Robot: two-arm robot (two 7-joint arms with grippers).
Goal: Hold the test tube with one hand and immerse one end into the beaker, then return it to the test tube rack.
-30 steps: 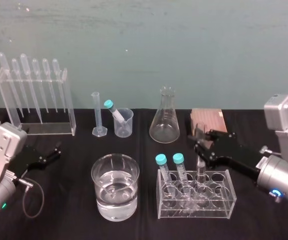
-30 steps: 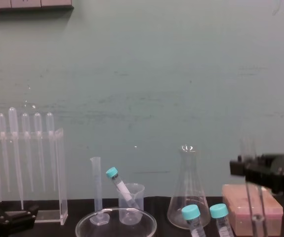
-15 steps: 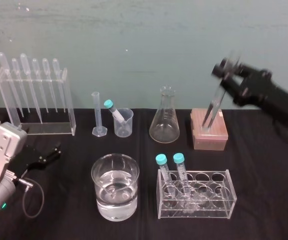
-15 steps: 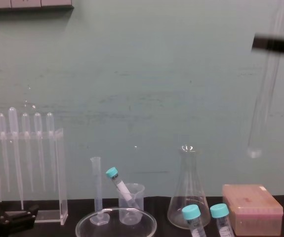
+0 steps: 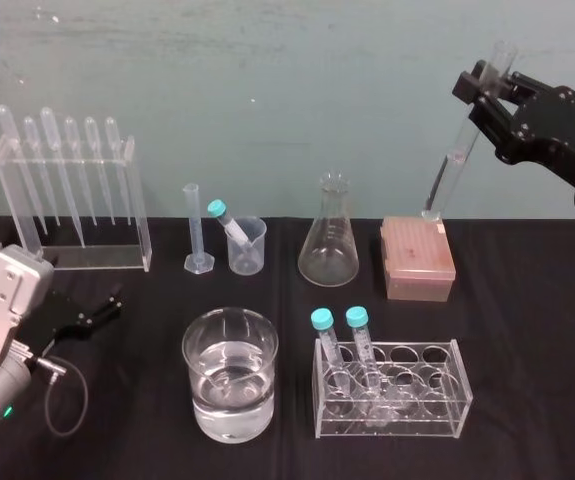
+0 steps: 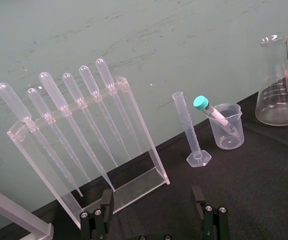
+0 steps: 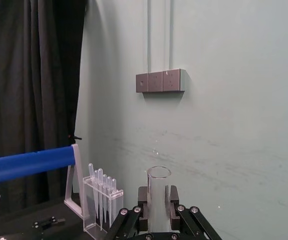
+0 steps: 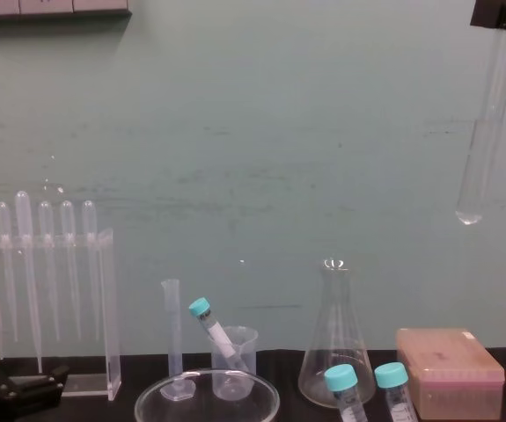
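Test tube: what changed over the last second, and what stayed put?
The right pincer, shut on the test tube, lifted it out of the clear tube rack and carried it up and back, tilted, high over the pink box. The left pincer stayed parked and open at the left; the beaker did not move.

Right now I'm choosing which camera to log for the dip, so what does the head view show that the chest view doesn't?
Head view adds: water in the beaker, the whole clear rack, and the right gripper in full, jaws shut on the test tube. Chest view adds: side-on, the tube's rounded end hanging high, clear of the test tube rack, plus wall boxes up top. Both: the tube, the conical flask, the pipette stand, and the left gripper parked open at the table's left.
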